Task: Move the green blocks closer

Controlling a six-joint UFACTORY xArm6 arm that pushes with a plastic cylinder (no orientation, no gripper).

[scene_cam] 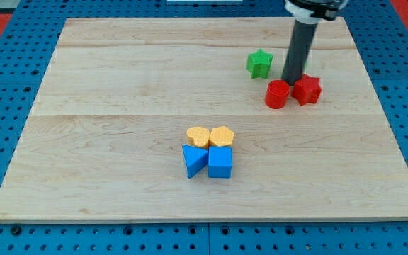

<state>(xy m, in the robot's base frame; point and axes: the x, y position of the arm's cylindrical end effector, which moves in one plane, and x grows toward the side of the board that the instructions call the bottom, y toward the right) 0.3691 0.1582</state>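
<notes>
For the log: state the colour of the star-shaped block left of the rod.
Green: the star block, seen clearly in the camera view.

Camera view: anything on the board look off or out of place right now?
Only one oddity: a second green block is almost fully hidden behind my tip, just a sliver showing above the red star. The green star sits apart, just left of the rod.

Setting: robotics lab bench. Evidence: pale wooden board of joined planks [154, 78] lies on a blue perforated metal base with regular rows of holes [6, 78]; a straight dark rod on a white-collared mount [299, 49] stands over it; small coloured test blocks on the board; red surface at both top corners
</notes>
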